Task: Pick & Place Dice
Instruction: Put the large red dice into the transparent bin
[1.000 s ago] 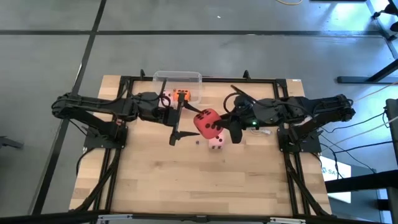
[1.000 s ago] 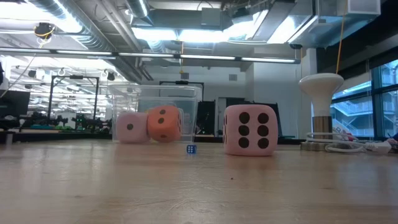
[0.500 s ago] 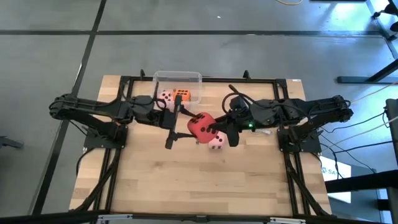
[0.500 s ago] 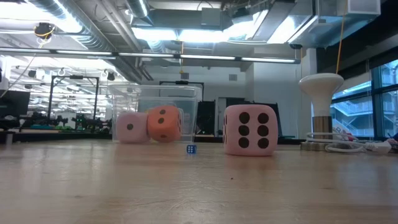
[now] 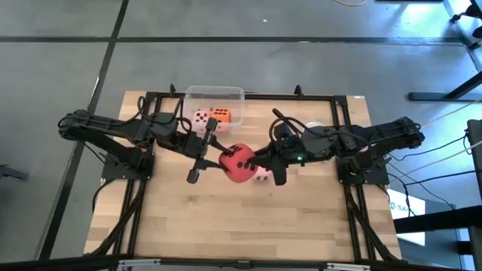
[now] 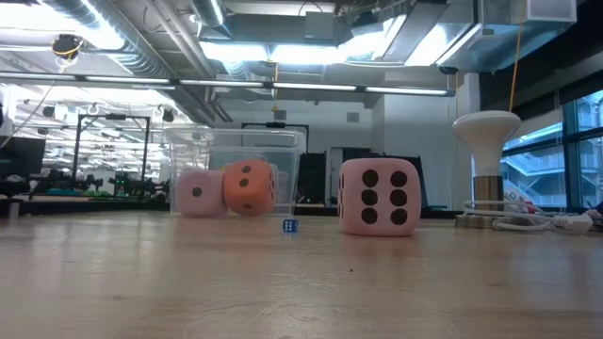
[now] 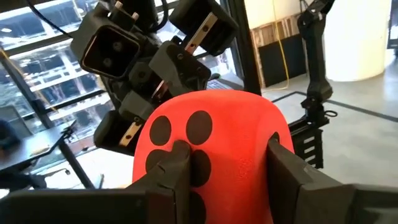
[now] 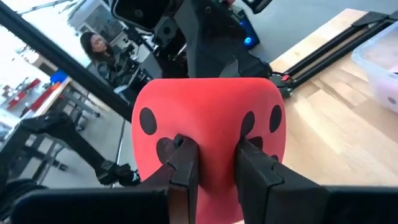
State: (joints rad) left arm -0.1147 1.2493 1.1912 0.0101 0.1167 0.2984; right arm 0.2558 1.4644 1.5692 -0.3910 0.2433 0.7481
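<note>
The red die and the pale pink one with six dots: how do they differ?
The red die is held above the table between the left gripper and right gripper; the pale pink die rests on the table, untouched. Both are soft-looking cubes with dark pips.

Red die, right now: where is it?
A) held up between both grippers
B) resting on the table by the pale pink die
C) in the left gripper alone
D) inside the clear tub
A: the red die sits between the left gripper and the right gripper, each with fingers pressed on its sides in the wrist views.
</note>
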